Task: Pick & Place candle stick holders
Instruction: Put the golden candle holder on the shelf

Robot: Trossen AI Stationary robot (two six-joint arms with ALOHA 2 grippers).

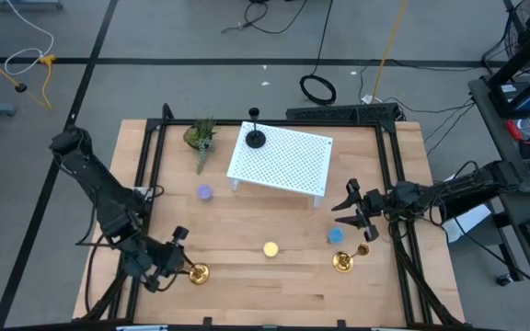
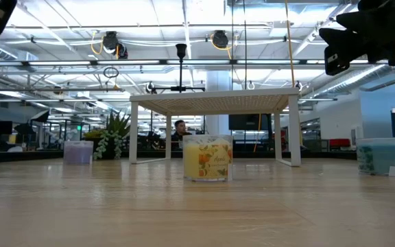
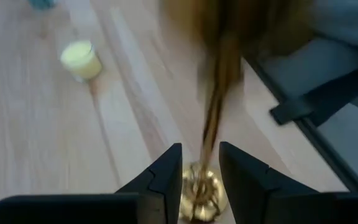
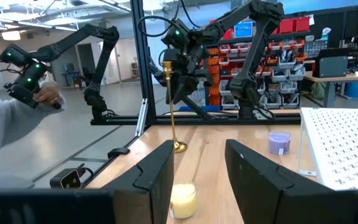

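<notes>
While the left pincer (image 1: 180, 262) straddles the brass holder (image 1: 198, 272) at the desk's (image 1: 274, 294) seven o'clock, fingers apart, a glancing closure could topple the slim stem; right pincer (image 1: 357, 213) waits open at three o'clock.

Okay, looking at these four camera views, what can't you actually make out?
- Left wrist view: the left brass holder is smeared by blur; whether the left gripper pinches its stem is unclear.
- Low view: both brass holders fall outside the frame.
- Right wrist view: the right brass holder is out of frame; the right gripper has open jaws.
</notes>
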